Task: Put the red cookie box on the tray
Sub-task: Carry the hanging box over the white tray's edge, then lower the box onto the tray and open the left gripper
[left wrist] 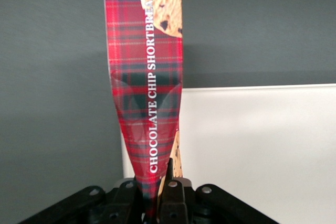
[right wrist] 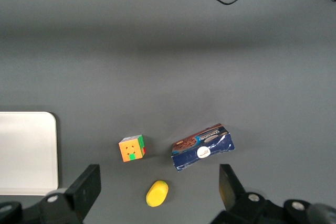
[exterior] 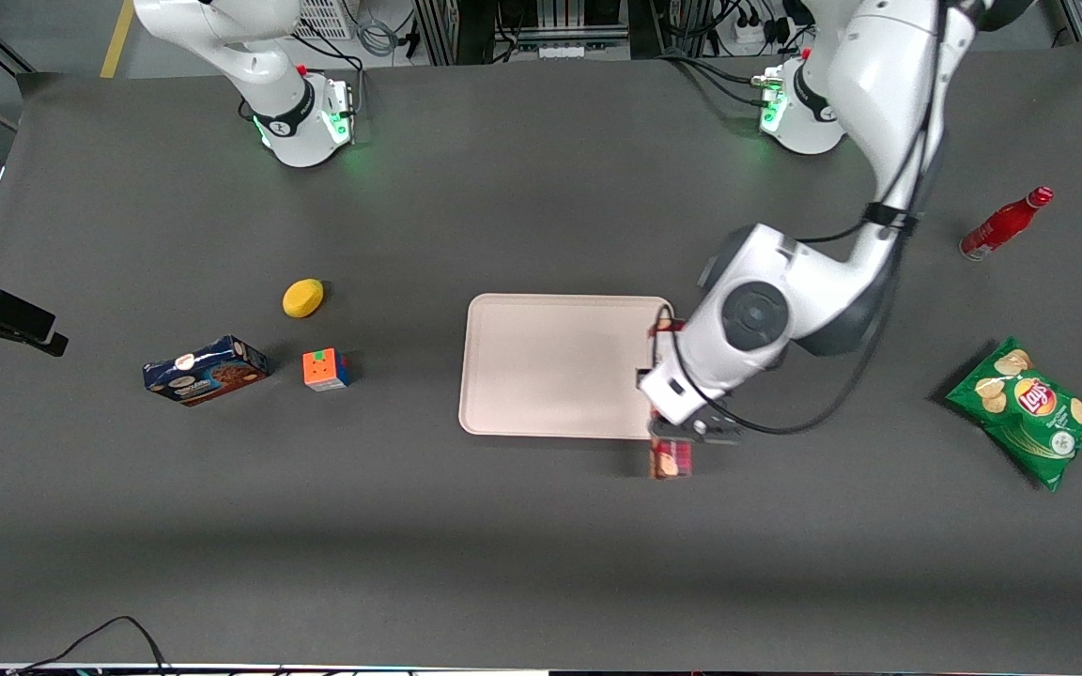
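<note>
Cardboard gives under the grip: the red cookie box (left wrist: 149,93), a long narrow tartan carton marked "Chocolate Chip Shortbread", is visibly pinched in where the gripper (left wrist: 156,192) clamps it, its walls tapering toward the fingers and flaring back to full width at the far end. The jaws are narrow, closed near the middle of the carton. It looks light but soft-walled, and holding it near the middle leaves about half the length out on each side, so it could swing or twist; a hold across the narrow faces would probably crush it less. In the front view the red cookie box (exterior: 671,458) sits under the gripper (exterior: 691,434) at the corner of the tray (exterior: 541,366) nearest the working arm and the camera, partly over the tray and partly over the dark table, with whether it rests on the table hidden by the arm.
</note>
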Motion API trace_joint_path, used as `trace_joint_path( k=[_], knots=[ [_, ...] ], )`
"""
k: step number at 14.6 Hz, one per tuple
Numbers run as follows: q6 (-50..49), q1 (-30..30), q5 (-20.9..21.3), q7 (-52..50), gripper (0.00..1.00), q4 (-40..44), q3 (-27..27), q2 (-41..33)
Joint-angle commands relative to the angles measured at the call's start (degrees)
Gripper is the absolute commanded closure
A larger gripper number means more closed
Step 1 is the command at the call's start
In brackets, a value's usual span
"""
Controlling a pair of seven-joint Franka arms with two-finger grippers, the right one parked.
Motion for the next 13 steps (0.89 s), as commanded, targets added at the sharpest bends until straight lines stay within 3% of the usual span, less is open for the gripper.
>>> trace_joint_path(
  k=[1,7,13],
  knots=[
    [11.64,-1.73,1.24,-4.62,1.0,-12.73,1.06,-5.54],
    [18.42,-2.08,1.5,-8.04,1.0,-21.62,0.97,-9.23],
    [22.72,-3.22,4.4,-11.75,1.0,-26.19,0.97,-9.5]
  ],
)
